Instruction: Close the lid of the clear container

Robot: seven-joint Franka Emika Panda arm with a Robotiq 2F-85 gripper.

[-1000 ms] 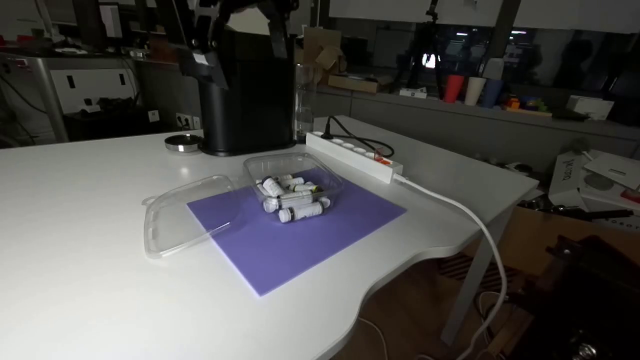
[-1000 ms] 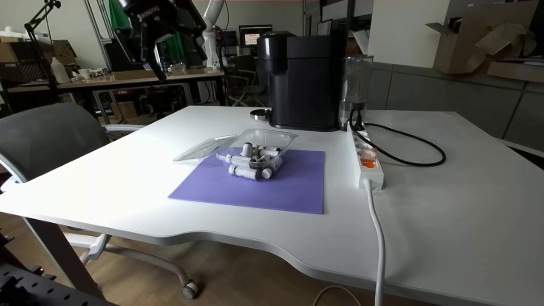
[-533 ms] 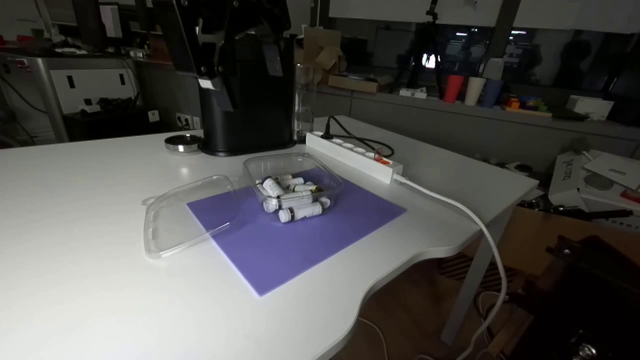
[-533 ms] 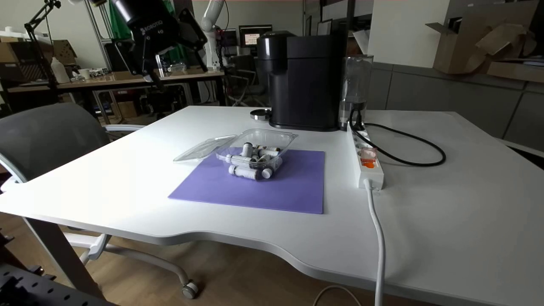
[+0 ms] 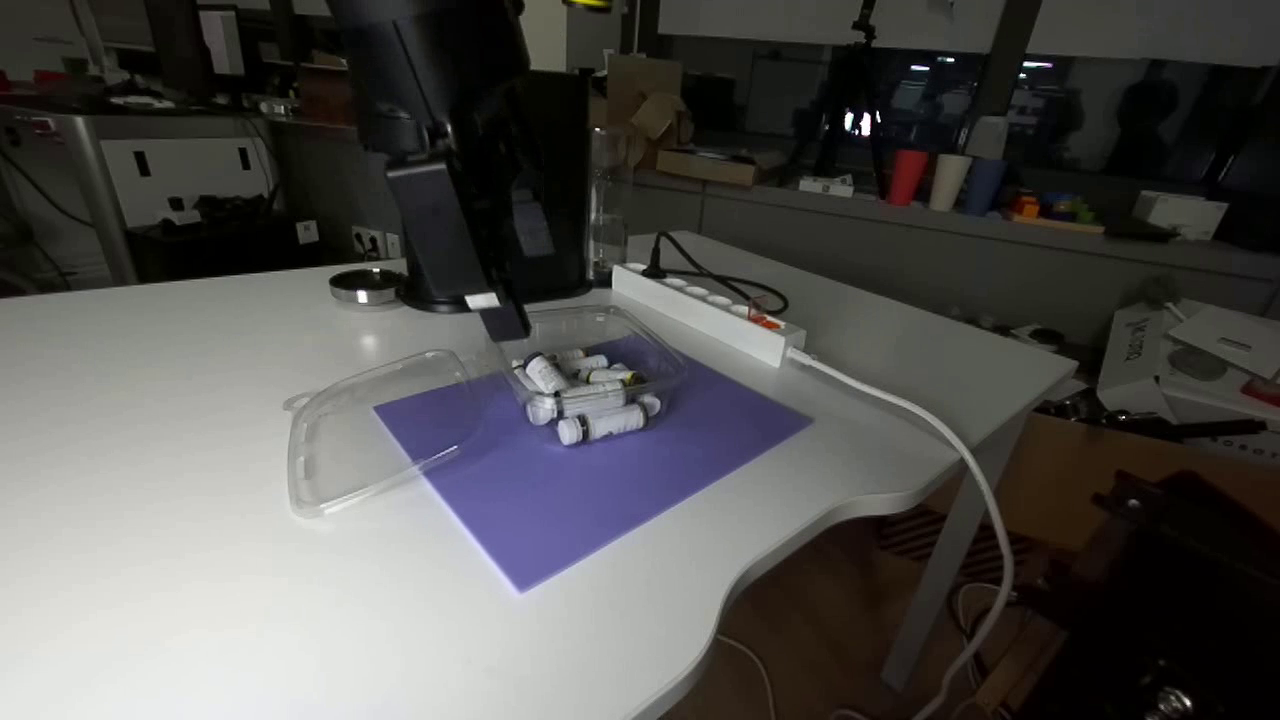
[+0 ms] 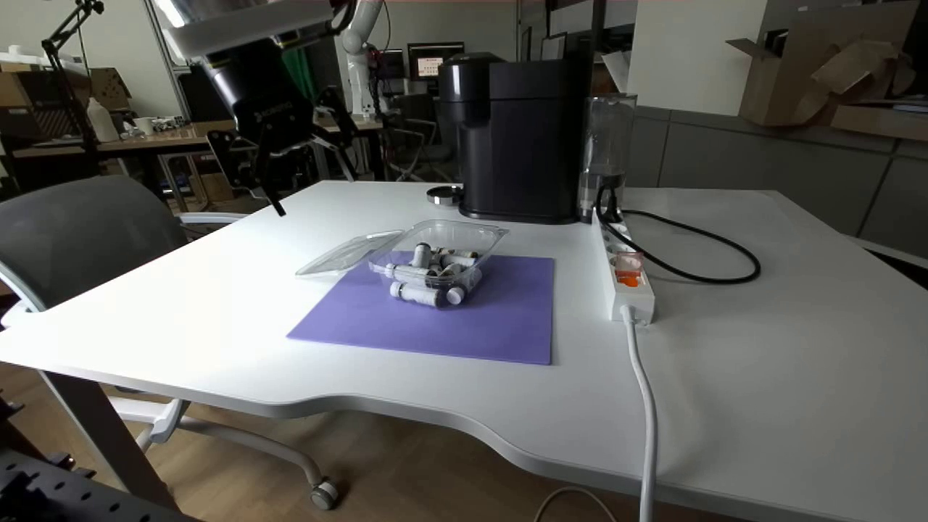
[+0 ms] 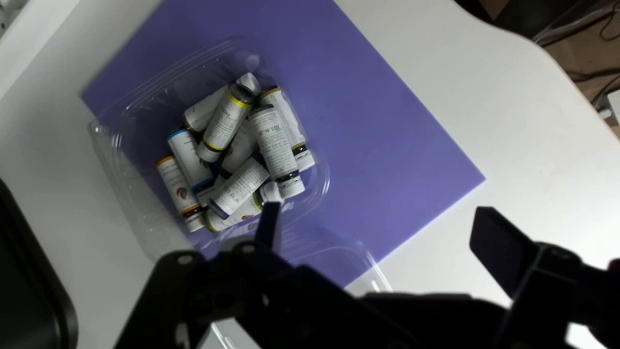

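Observation:
The clear container [image 5: 655, 352] sits on the purple mat [image 5: 600, 500] with several white-labelled vials inside; it also shows in an exterior view [image 6: 464, 232] and the wrist view [image 7: 128, 186]. Its transparent lid [image 5: 380, 440] lies folded open beside it, partly over the mat and partly over the white table. The lid also shows in an exterior view [image 6: 348, 254]. In the wrist view the lid [image 7: 334, 259] is mostly hidden behind the gripper. My gripper [image 7: 380, 217] is open and empty, above the table; it shows in both exterior views [image 5: 520, 280] [image 6: 317, 194].
A black machine [image 6: 536, 138] stands behind the container, with a round metal dish [image 5: 366, 287] beside it. A white power strip [image 5: 710, 312] with a black cable lies near the mat. The table's curved front edge [image 6: 348, 402] is in front of the mat.
My gripper has come down toward the table and changed its tilt, staying open. The lid, the container and the vials have not moved.

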